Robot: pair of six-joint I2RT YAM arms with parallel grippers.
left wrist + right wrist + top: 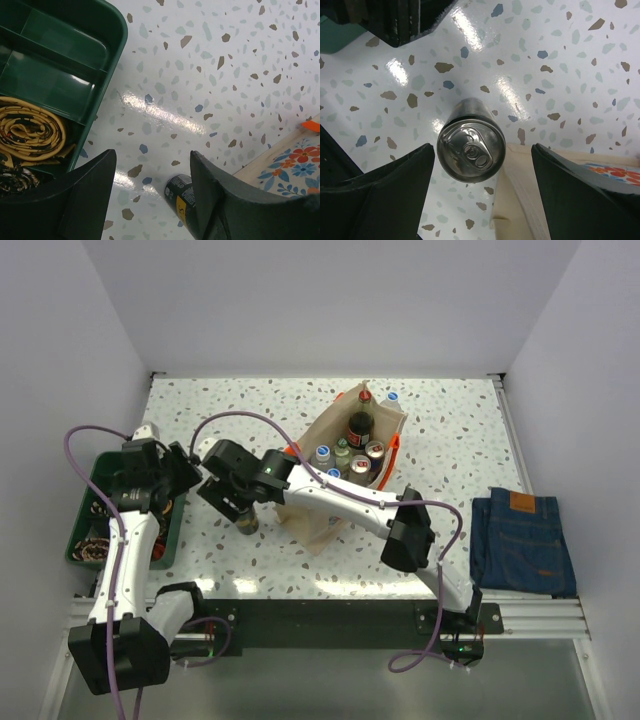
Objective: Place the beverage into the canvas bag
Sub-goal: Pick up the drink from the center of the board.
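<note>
**Task object.** The beverage can (468,152) stands upright on the terrazzo table (450,430). Its silver top and pull tab face upward. It is outside the canvas bag (318,430), just beside the bag's near left corner.

**Right end effector.** The right gripper (482,150) hangs directly above the can. The jaws are spread wide, with one finger on each side of the can. A visible gap separates each finger from the can wall, so nothing is clamped. The right arm reaches leftward across the front of the bag to this position.

**Left end effector.** The left gripper (152,160) is over the table between the green tray (60,55) and the can, close beside the right gripper. Its jaws are spread and hold nothing. In the left wrist view the can's dark side and yellow label show low in the frame, partly hidden behind one finger.

**Canvas bag.** The bag stands open at the middle of the table. An orange tab shows on its side and a floral print on its near face. It contains a cola bottle (360,425) standing upright, with several smaller bottles and cans grouped in front of it.

**Other items.** The tray sits at the left table edge; one compartment holds a rolled yellow-and-black patterned fabric (30,132). Folded jeans (522,540) lie at the right edge, well apart from the bag.
</note>
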